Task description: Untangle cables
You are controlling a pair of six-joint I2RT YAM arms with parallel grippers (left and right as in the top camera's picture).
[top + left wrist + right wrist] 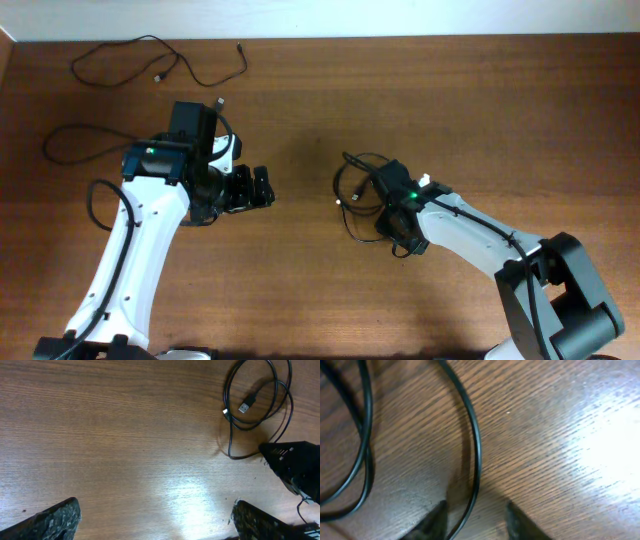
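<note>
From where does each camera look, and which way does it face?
Overhead: above the table, facing straight down; shows both arms, left hand, right hand.
Left wrist: high, facing the coiled cable; its fingers at bottom corners.
Right wrist: close over a cable strand between its fingertips.
Shared: overhead and left wrist both show coiled cable, right hand.

Overhead view evenly lit from above; I read wood grain of table (pixel 300 290) clearly. Shadows soft, tight under arms. Left wrist view sharp; I see broad white glare patch low centre, cable (pixel 243 407) throwing faint shadow beside itself. Right wrist view very close, I get soft focus, strong glare upper right, right fingertips (pixel 437 520) dark and blurred at bottom edge.
</note>
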